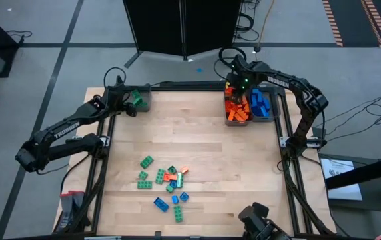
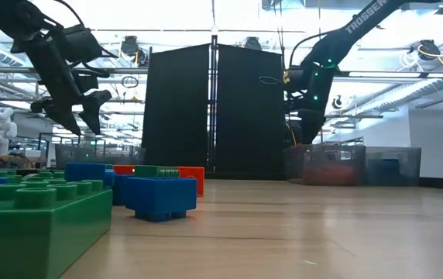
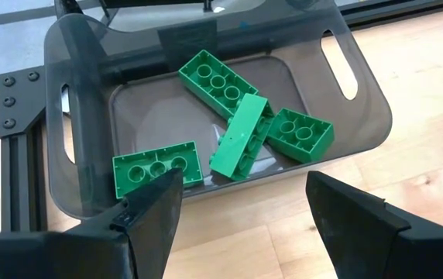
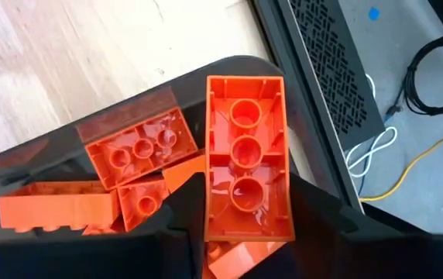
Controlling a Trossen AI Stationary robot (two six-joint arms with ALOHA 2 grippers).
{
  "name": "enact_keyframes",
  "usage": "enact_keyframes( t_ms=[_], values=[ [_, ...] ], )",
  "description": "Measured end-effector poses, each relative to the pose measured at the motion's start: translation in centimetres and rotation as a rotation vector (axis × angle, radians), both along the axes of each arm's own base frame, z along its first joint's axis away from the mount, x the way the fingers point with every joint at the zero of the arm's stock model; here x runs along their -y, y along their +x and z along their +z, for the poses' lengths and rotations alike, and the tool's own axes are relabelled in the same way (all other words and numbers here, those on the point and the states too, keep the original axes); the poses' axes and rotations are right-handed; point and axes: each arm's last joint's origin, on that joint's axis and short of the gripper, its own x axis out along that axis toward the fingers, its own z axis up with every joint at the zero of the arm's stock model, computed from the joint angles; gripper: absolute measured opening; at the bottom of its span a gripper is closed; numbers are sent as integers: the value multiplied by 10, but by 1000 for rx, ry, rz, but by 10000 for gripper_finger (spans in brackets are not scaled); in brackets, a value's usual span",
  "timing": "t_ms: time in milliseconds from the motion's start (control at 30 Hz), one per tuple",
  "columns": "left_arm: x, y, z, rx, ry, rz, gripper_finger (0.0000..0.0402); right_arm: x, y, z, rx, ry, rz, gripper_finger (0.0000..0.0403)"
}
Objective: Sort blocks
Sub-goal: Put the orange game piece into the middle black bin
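Note:
My right gripper (image 4: 246, 226) hangs over the grey bin of orange blocks (image 1: 237, 110) at the table's far right, shut on an orange block (image 4: 246, 155). Several other orange blocks (image 4: 132, 155) lie in the bin beneath it. At the far left, my left gripper (image 3: 245, 225) stands open and empty above the grey bin (image 3: 74, 93). That bin holds several green blocks (image 3: 241, 136), which lie flat or lean on one another. Loose green, orange and blue blocks (image 1: 167, 183) lie on the wood in the near middle. My right gripper pinches the orange block between its two fingers, by its two long sides (image 4: 211, 213) near one end. The fingers point steeply down and lie across the block. The block is lifted clear above the bin, its hollow underside facing the wrist camera.
A grey bin of blue blocks (image 1: 262, 105) stands right of the orange bin. A big green block (image 2: 36, 221) and a blue one (image 2: 159, 195) lie close to the low camera. A black cabinet (image 1: 184, 27) stands beyond the far edge. Bare wood lies between the pile and the bins.

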Motion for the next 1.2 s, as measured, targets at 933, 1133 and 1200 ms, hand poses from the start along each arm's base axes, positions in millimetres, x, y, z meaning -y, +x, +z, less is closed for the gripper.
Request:
enact_keyframes(
  t_ms=[933, 1133, 1200],
  values=[
    [0, 0, 0, 3, 5, 0, 277, -97, 5, 132, 616, 166, 445, 139],
    [0, 0, 0, 4, 5, 1, 277, -164, 45, 139, 616, 136, 689, 139],
    [0, 0, 0, 4, 4, 1, 277, -183, 62, 135, 625, 132, 763, 139]
  ],
)
